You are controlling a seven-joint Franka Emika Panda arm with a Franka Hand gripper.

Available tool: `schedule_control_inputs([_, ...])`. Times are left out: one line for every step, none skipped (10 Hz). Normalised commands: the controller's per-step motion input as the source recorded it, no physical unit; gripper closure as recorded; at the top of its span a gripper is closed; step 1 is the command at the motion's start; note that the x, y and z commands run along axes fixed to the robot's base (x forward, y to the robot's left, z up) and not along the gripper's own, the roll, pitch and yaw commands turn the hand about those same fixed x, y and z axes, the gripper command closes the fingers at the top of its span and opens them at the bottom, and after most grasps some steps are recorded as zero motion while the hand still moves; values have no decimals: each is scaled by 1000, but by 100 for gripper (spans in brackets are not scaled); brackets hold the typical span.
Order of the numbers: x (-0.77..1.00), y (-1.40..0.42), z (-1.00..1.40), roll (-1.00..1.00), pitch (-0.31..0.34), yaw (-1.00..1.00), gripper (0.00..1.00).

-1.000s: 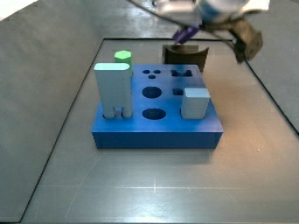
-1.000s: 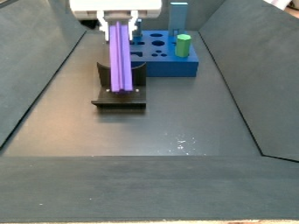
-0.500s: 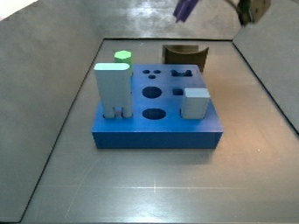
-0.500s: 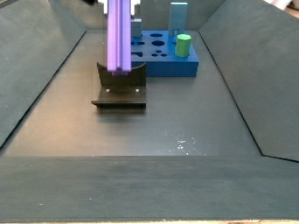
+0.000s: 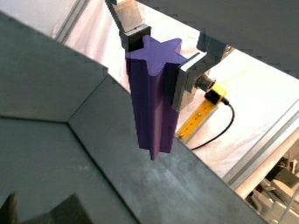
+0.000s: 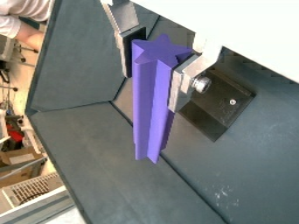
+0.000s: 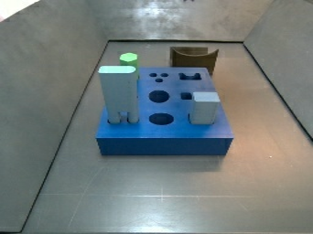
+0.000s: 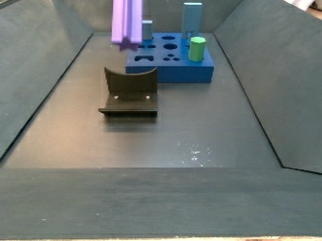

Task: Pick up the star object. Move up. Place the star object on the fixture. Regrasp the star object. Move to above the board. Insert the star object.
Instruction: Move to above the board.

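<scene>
Both wrist views show the fingers clamped on the star object, high above the fixture.

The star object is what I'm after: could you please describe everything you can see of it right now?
The star object is a long, smooth purple peg with a star-shaped end face and ridged sides, plastic by the look of it. Both wrist views show it clamped near one end between the gripper's silver fingers, its free end pointing away from the wrist. In a side view only its lower part shows, tilted, in the air above the fixture, touching nothing else.
</scene>
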Motion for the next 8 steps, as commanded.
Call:
schedule_control_inputs([-120, 110, 1000, -92, 98, -38, 100])
schedule_control_inputs([-106, 87, 1000, -76, 106, -7, 100])
schedule_control_inputs([-95, 74, 993, -63, 109, 11, 100])
schedule_control_inputs([-60, 40, 779, -55, 104, 34, 100])
schedule_control_inputs([-41, 28, 677, -55, 101, 42, 100])
schedule_control_inputs([-13, 13, 477, -53, 111, 56, 100])
schedule_control_inputs([2, 3, 336, -52, 123, 61, 100])
schedule_control_inputs([12, -3, 200, -51, 127, 68, 100])
